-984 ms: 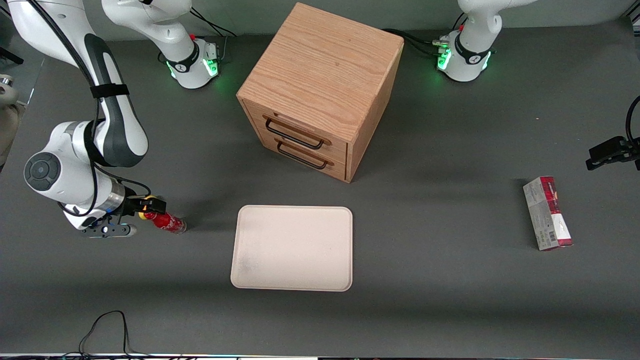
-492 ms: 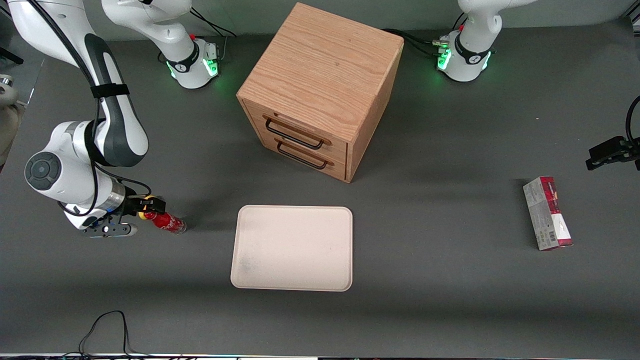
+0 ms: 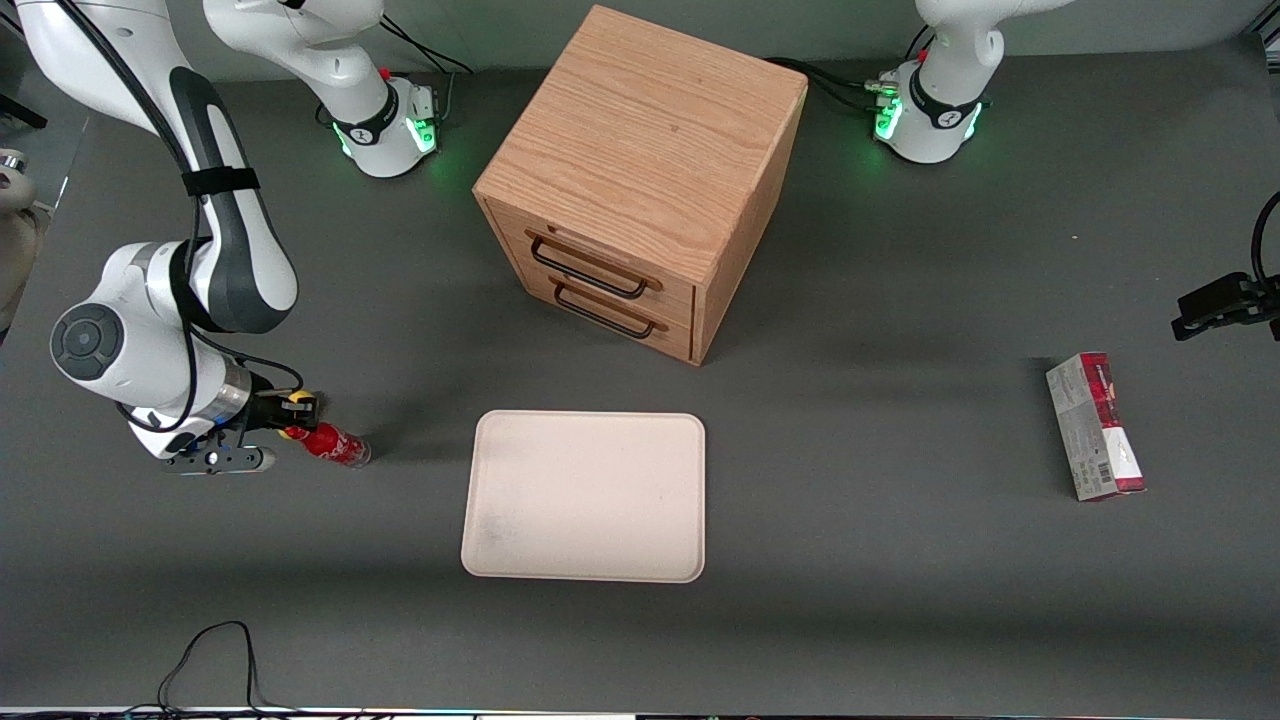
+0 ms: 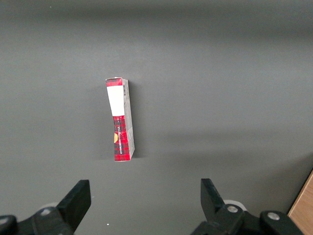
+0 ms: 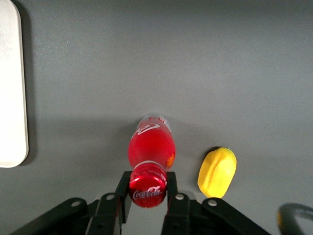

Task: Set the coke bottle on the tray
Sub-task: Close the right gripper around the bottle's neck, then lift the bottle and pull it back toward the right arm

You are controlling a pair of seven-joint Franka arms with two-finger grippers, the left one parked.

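Observation:
The coke bottle [image 3: 333, 444] is a small slim bottle with a red cap and red label; it stands upright on the grey table at the working arm's end, its clear base on the surface. In the right wrist view the bottle [image 5: 149, 147] has its cap [image 5: 147, 190] between the two black fingers. My gripper [image 3: 297, 416] [image 5: 147, 188] is shut on the bottle's cap end. The cream tray [image 3: 585, 496] lies flat near the middle of the table, a hand's width from the bottle's base; its edge [image 5: 12, 88] shows in the right wrist view.
A yellow rounded lump [image 5: 217, 172] lies beside the bottle, close to the gripper. A wooden drawer cabinet [image 3: 640, 180] stands farther from the front camera than the tray. A red-and-grey carton [image 3: 1094, 426] [image 4: 120, 119] lies toward the parked arm's end.
The gripper has closed on the bottle, and the bottle has stayed in place. The tray and carton have not moved.

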